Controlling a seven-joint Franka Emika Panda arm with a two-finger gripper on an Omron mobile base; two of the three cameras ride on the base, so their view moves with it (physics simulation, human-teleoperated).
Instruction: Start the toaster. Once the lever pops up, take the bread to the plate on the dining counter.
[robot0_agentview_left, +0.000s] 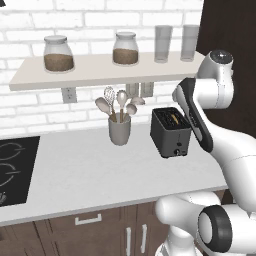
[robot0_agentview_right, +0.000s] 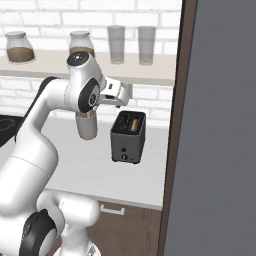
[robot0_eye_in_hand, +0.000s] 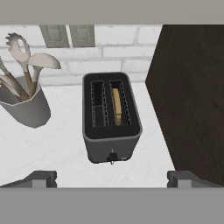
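Hand view: end effector (robot0_eye_in_hand: 112, 178) spread wide, empty, above toaster (robot0_eye_in_hand: 111, 118) beside dark panel (robot0_eye_in_hand: 192, 96).

The left base view looks forward and down from behind the arm's left side at the toaster (robot0_agentview_left: 171, 132), set right of centre, at middling range. The right base view faces the same toaster (robot0_agentview_right: 128, 137) from behind the arm's right side, so both share it. The hand view looks steeply down on the toaster (robot0_eye_in_hand: 111, 117) from close above.
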